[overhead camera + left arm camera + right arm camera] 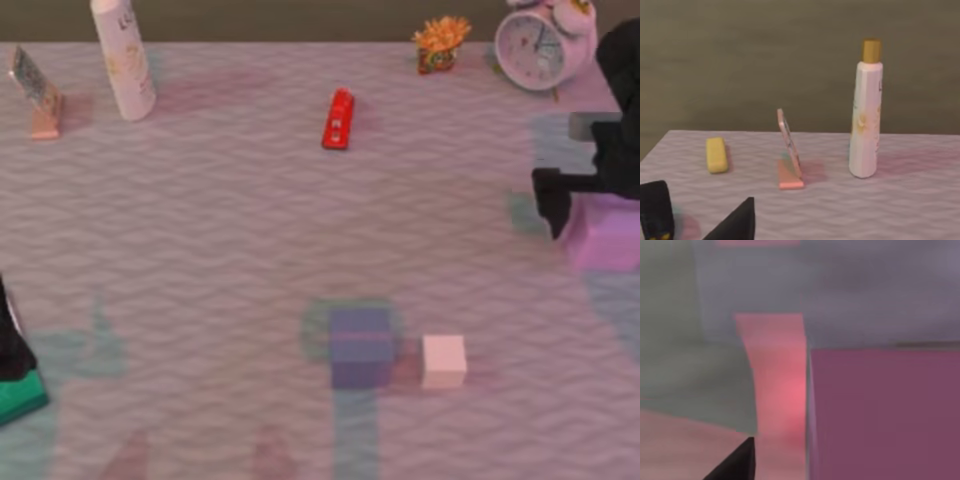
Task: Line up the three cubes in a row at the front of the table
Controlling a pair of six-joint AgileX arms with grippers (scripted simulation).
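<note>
- Right gripper [580,205] at the worktop's [200,250] right edge; bright pink cube [605,232] touches its fingers, grip apparently unclosed, cannot tell.
- Left gripper [15,370] parked left.

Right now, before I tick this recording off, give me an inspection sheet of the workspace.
Surface: table, mauve-grey cloth with wavy diamond pattern.
Job's things: purple cube and small pale pink cube side by side near the front, a slight gap between them; bright pink cube at the right edge, not yet in the row.
Clutter: white bottle with yellow cap, phone on stand, yellow bar, red oblong toy, orange toy, alarm clock.
Grippers: right gripper at the bright pink cube, grip unclear; left gripper idle at the left edge.
Cables: nothing seen.
Surroundings: plain dark backdrop.
</note>
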